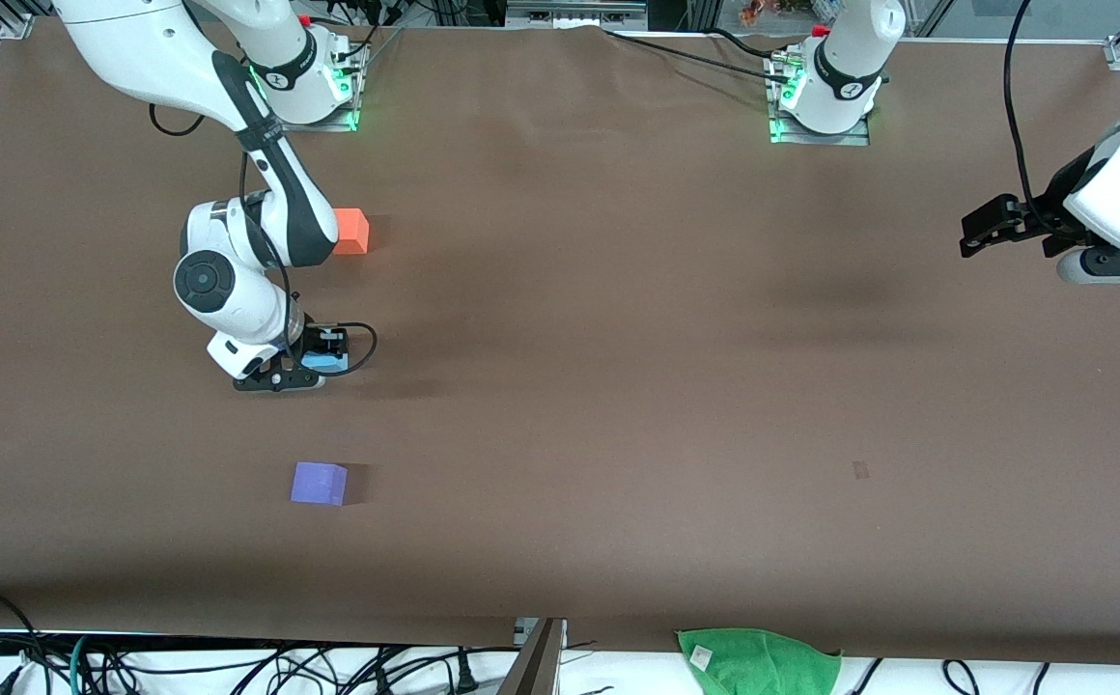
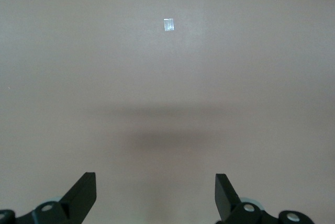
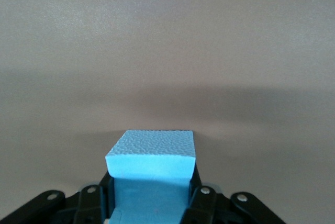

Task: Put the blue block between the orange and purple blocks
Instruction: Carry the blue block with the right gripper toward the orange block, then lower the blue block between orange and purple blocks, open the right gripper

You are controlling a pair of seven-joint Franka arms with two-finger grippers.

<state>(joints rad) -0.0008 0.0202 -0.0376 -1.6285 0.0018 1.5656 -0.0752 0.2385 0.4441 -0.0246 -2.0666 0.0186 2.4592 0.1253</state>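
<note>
My right gripper (image 1: 321,367) is shut on the light sky-blue block (image 1: 327,363) and holds it low over the table, between the other two cubes. In the right wrist view the blue block (image 3: 152,171) fills the space between the fingers (image 3: 201,200). The orange block (image 1: 351,231) sits on the table farther from the front camera, partly hidden by the right arm. The violet-purple block (image 1: 319,483) sits nearer to the front camera. My left gripper (image 1: 977,235) waits open and empty at the left arm's end of the table; it also shows in the left wrist view (image 2: 155,192).
A green cloth (image 1: 758,661) lies on the table's edge nearest the front camera. Cables hang below that edge. A small pale mark (image 2: 168,24) shows on the brown table cover (image 1: 618,338) in the left wrist view.
</note>
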